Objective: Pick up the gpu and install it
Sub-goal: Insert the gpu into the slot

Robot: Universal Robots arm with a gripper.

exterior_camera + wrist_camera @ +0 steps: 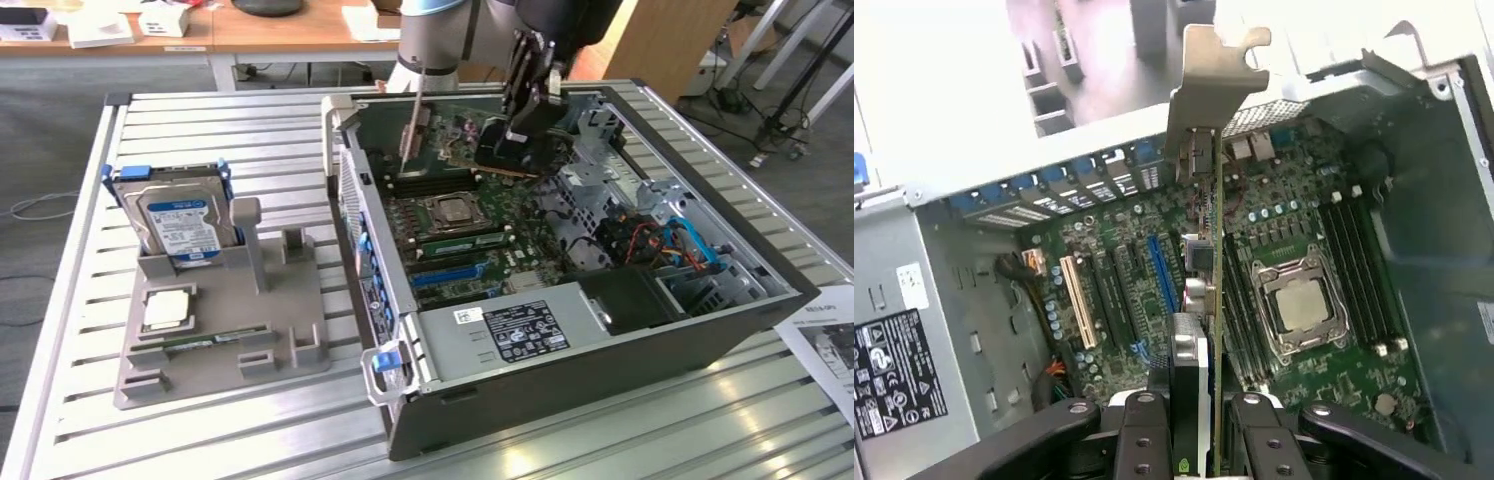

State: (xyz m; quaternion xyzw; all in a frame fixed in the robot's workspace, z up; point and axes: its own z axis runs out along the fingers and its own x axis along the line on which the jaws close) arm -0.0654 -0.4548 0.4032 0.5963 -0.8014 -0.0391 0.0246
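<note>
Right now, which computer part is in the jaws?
The gpu, the thin card with a silver bracket; the hard drive stands in its grey holder.

gpu [1204,180] base: hidden in tool [1194,425] | arm [434,45]: cut by upper edge | paper sheet [825,350]: cut by edge

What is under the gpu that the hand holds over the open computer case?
The motherboard: black expansion slots, a blue slot and the processor socket. The gpu itself covers the strip right below its edge.

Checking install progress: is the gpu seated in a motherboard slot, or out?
Out. The claw grips the gpu above the motherboard, and the card sits clear of the slots.
</note>
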